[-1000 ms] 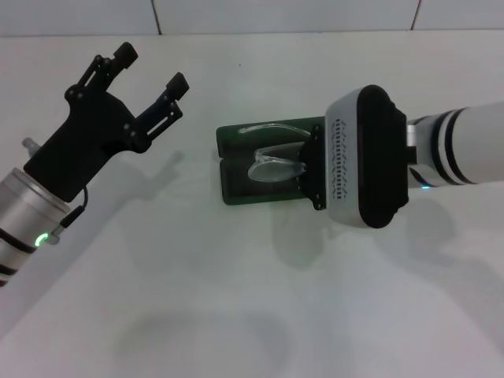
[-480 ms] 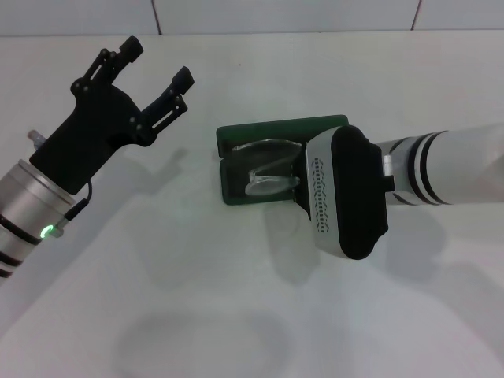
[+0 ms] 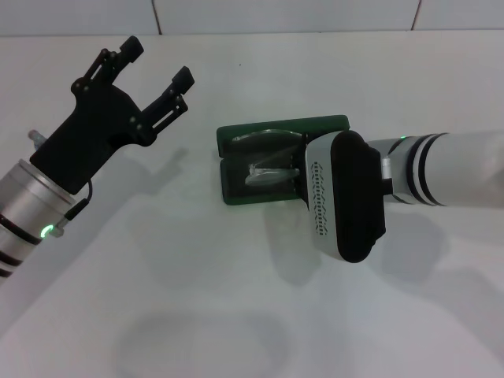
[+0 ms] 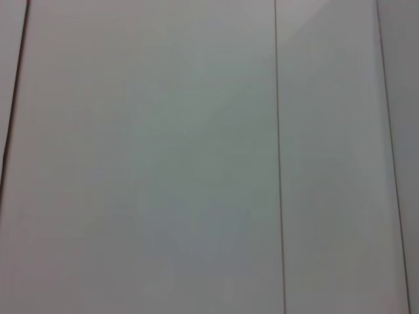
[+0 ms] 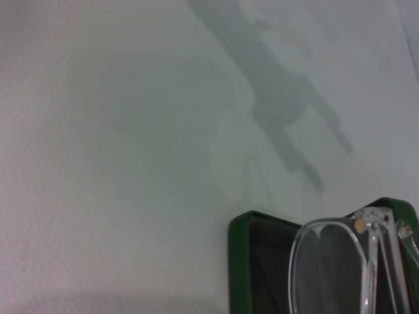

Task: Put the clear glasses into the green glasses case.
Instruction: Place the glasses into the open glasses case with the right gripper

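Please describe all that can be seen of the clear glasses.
The glasses are fully transparent plastic, with clear lenses and thin clear arms. They sit low inside the open green case, over its dark lining, one lens toward the case's end wall in the right wrist view. The right claw is at them; its grip is hidden.

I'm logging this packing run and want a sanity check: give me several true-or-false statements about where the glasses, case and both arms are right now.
1. The green glasses case lies open. True.
2. The clear glasses lie on the table beside the case. False: they are over the open case.
3. The left gripper holds the glasses. False: it is raised off to the left, jaws open, holding nothing.
4. The right gripper is at the case. True.
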`<state>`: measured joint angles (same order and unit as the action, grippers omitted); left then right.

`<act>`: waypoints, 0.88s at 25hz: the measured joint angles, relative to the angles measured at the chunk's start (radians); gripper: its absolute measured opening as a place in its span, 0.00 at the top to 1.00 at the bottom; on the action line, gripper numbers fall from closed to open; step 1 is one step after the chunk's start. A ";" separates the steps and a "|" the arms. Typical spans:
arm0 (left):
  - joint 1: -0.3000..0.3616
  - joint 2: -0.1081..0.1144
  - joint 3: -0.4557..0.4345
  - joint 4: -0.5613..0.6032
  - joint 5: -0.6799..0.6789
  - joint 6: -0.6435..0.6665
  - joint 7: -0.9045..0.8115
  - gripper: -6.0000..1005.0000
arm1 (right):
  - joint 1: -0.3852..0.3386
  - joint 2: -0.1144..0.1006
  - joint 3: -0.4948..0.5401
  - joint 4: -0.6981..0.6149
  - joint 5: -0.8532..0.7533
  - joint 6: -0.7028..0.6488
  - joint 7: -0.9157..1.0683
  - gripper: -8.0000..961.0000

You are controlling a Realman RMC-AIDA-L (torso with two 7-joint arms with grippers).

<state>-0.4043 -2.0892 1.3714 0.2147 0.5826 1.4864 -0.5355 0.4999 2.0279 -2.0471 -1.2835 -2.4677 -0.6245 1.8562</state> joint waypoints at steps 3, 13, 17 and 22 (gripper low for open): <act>-0.001 0.000 0.000 0.000 0.000 0.000 0.001 0.15 | -0.001 0.000 -0.004 0.007 -0.001 0.007 0.000 0.97; -0.003 0.000 0.000 0.002 0.000 -0.019 0.002 0.15 | -0.007 0.000 -0.062 0.046 -0.065 0.096 0.000 0.95; -0.013 0.000 0.000 0.001 0.000 -0.035 0.004 0.15 | -0.009 0.000 -0.070 0.050 -0.069 0.111 0.000 0.95; -0.020 0.000 0.000 0.004 0.001 -0.051 0.005 0.15 | -0.017 0.000 -0.070 0.050 -0.070 0.133 0.000 0.94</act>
<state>-0.4243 -2.0892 1.3714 0.2187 0.5841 1.4350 -0.5308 0.4832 2.0279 -2.1169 -1.2332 -2.5373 -0.4914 1.8561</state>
